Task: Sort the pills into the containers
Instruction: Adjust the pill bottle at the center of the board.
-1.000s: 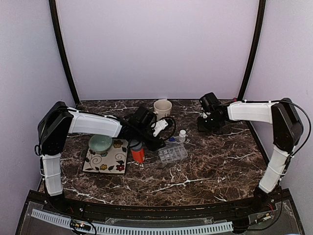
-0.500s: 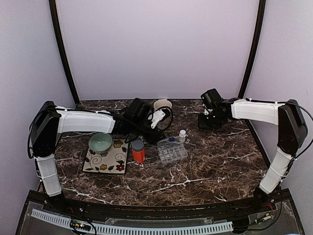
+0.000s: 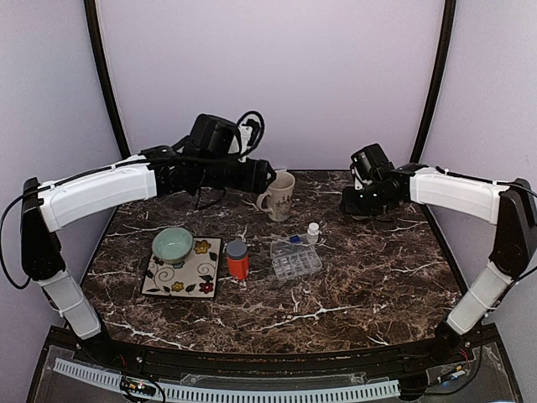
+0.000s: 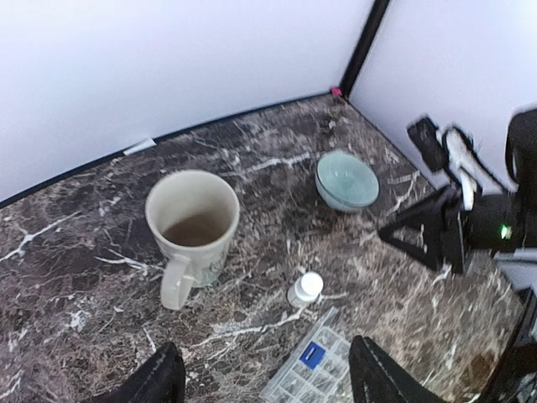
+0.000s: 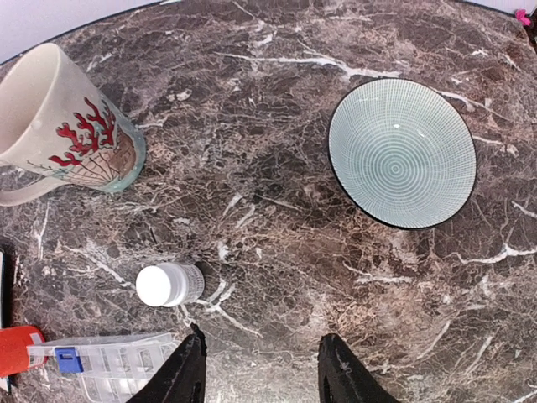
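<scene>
Currently both arms hang above the far half of the marble table [image 3: 361, 285], and we read that as a look-down pose, each wrist camera taking in the work area before any pick. Our left gripper [image 4: 264, 365] is spread wide with nothing between its fingers, high up near the cream mug [image 3: 278, 195], whose side carries a red coral pattern. Our right gripper [image 5: 263, 357] is parted too and equally empty, above the far right, where a pale green bowl [image 5: 401, 154] sits.

The clear organiser box [image 3: 295, 260] lies near the table's middle, probably so either arm can reach it. A small white-capped bottle [image 3: 312, 232] stands just beyond its far edge and an orange bottle [image 3: 237, 262] just to its left. Its compartments show, yet we cannot make out single pills in them or loose on the marble. A second green bowl [image 3: 172, 244] rests on a floral mat [image 3: 189, 277] at left. No brand, label or writing is legible anywhere.
</scene>
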Action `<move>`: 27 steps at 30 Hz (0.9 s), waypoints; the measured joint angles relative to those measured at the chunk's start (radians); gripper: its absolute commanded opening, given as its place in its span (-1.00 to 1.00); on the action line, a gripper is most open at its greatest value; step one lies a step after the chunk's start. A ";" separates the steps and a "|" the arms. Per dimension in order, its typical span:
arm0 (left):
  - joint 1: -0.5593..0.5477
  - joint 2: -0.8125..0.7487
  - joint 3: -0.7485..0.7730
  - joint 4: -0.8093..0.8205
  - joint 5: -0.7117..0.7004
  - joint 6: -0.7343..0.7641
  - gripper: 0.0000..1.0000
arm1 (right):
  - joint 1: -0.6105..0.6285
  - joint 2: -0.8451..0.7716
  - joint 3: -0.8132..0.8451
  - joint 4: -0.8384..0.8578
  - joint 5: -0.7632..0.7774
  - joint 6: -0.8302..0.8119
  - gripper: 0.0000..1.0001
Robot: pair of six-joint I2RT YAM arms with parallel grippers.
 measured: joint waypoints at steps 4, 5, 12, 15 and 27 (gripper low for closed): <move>0.000 -0.107 0.065 -0.067 -0.110 -0.161 0.50 | 0.020 -0.071 -0.084 0.077 0.023 -0.006 -0.09; 0.000 -0.134 0.066 -0.074 -0.129 -0.187 0.50 | 0.027 -0.084 -0.107 0.097 0.028 -0.007 -0.09; 0.022 -0.283 0.047 -0.091 -0.238 -0.311 0.49 | 0.138 -0.085 -0.180 0.214 0.106 -0.038 -0.07; 0.032 -0.300 0.023 -0.090 -0.240 -0.331 0.48 | 0.214 -0.081 -0.177 0.238 0.137 -0.068 -0.01; 0.034 -0.325 -0.057 -0.074 -0.258 -0.325 0.43 | 0.405 -0.063 -0.059 0.262 0.171 -0.170 0.23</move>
